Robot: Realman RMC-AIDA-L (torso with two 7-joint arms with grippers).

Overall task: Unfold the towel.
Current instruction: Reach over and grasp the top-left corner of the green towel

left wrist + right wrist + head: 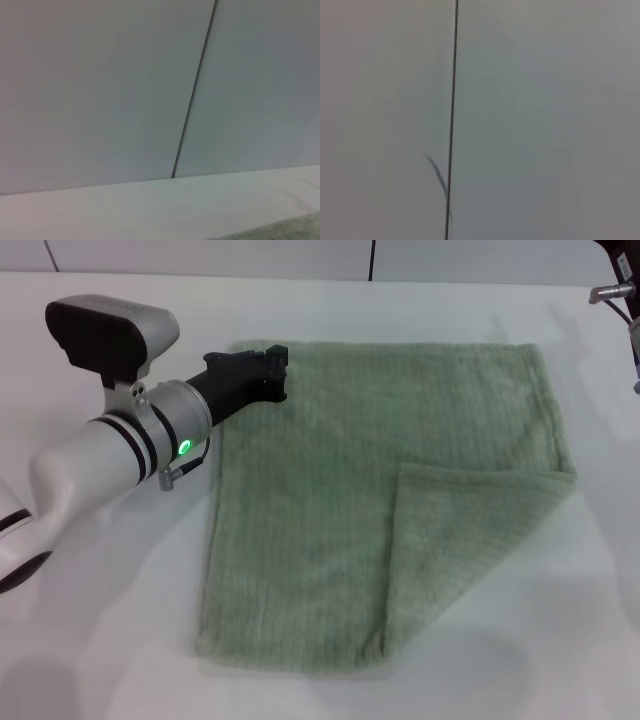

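Head view shows the towel (330,530) lying flat on the white worktop (560,640), mostly spread out, with its near right corner folded back over the cloth so that a triangular flap (470,540) lies on top, its crease running from the right edge down toward the near hem. The left claw (268,375) lies low over the far left corner of the towel, probably there to pin or grip that corner while the rest is opened, but whether its jaws are parted or have hold of the cloth cannot be told. The right claw (622,295) shows only as a sliver at the far right, well apart from the towel, seemingly idle. Judging by this, only the flap is left to turn out.
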